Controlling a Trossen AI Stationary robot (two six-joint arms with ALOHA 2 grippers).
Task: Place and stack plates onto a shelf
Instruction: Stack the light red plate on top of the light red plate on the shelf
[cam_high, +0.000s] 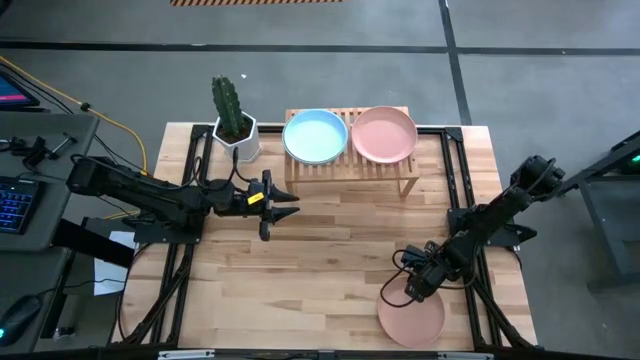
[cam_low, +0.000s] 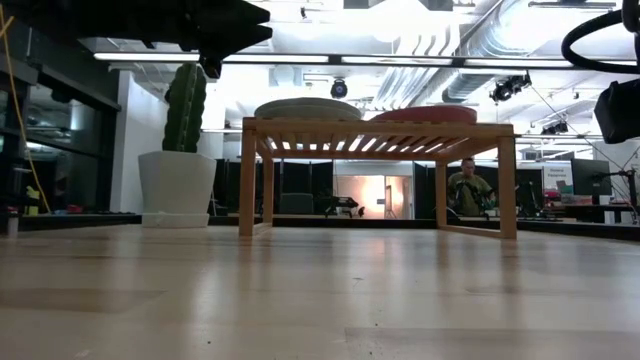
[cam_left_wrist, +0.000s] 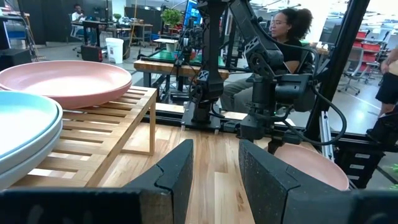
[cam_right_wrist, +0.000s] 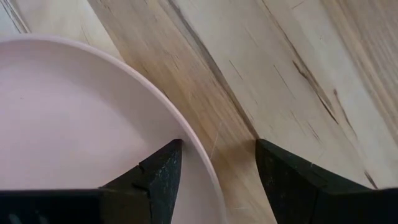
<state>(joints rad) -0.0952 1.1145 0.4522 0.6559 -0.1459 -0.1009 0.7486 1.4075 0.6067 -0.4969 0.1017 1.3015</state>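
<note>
Two plate stacks (cam_high: 316, 136) sit side by side on the shelf (cam_high: 352, 170)

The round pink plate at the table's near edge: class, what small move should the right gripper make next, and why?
Probably close the right gripper on the rim of the round pink plate. Its open fingers straddle that rim, one over the plate, one over the wooden table. The slatted wooden shelf already carries a light blue plate and another pink plate; the left gripper waits, open.
</note>
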